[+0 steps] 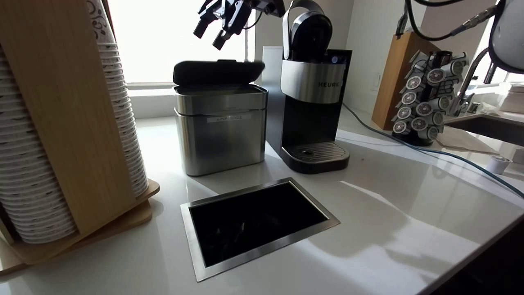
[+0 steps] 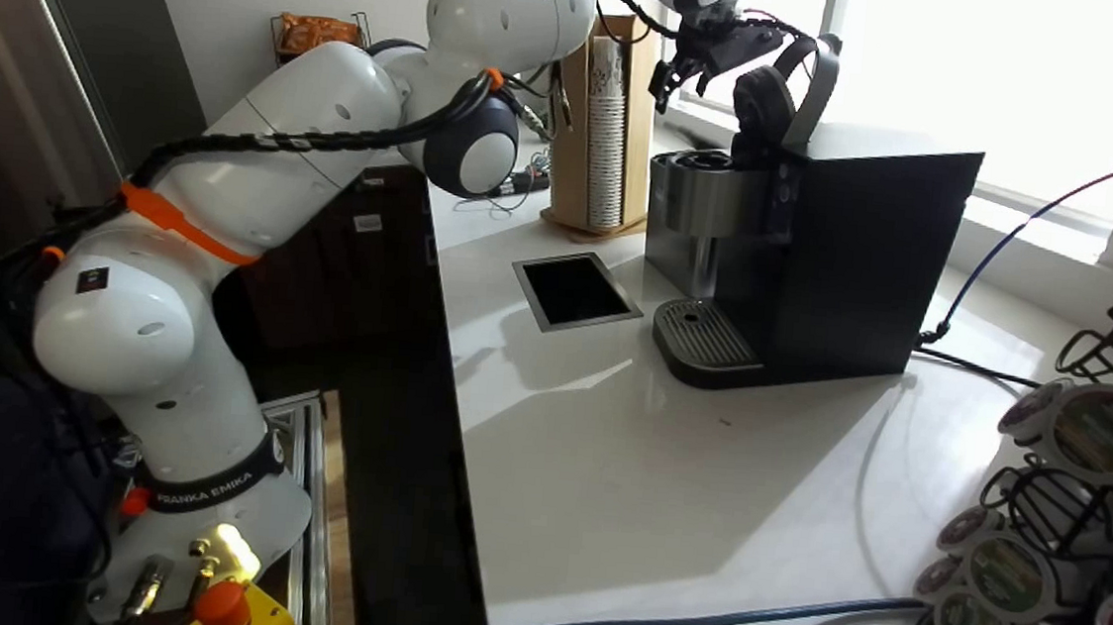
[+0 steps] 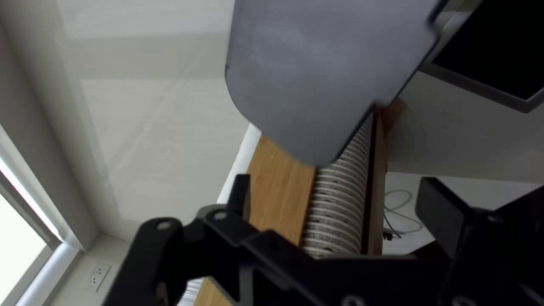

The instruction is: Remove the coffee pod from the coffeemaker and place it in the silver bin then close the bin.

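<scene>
A white counter [image 1: 401, 176] runs under a bright window [image 1: 159, 37]; on it, right of the centre in an exterior view, stands the coffeemaker [image 1: 313, 80] with its top [image 1: 310, 35] raised, and just beside it, to the left, the bin [image 1: 223, 141] has its lid [image 1: 213, 73] up. At the upper edge, above the lid, hangs the gripper [image 1: 209, 37], its fingers [image 1: 219, 41] apart. Cups [image 1: 120, 102] are at left, pods [image 1: 423, 108] at right.

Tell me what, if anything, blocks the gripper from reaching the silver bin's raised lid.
Nothing visible: in an exterior view, only open air shows between the gripper, its jaws apart, and the raised lid below.
</scene>
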Motion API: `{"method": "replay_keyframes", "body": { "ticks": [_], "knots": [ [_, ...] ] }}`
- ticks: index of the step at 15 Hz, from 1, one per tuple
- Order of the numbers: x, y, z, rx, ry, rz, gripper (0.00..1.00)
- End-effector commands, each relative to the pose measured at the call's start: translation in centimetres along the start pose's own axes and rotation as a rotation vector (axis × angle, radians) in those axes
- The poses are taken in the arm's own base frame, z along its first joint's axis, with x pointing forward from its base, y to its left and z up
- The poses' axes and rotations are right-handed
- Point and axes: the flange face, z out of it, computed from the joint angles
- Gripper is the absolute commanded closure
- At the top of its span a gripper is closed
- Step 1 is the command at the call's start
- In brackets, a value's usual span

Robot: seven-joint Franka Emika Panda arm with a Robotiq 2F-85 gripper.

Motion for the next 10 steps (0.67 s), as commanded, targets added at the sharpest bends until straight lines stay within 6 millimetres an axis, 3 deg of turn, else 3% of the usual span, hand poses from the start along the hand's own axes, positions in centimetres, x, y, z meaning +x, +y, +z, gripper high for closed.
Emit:
{"method": "replay_keyframes", "body": {
  "ticks": [1,4,7,10],
  "knots": [
    [1.8,-1.5,0.8,0.119,0.089,-0.046,0.0],
    [2.5,-0.3,-0.2,0.002,0.048,-0.017,0.0],
    [3.6,-0.5,-3.4,-0.063,-0.113,0.05,0.0],
    [7.3,-1.8,-8.2,-0.128,-0.225,0.133,0.0]
  ]
}}
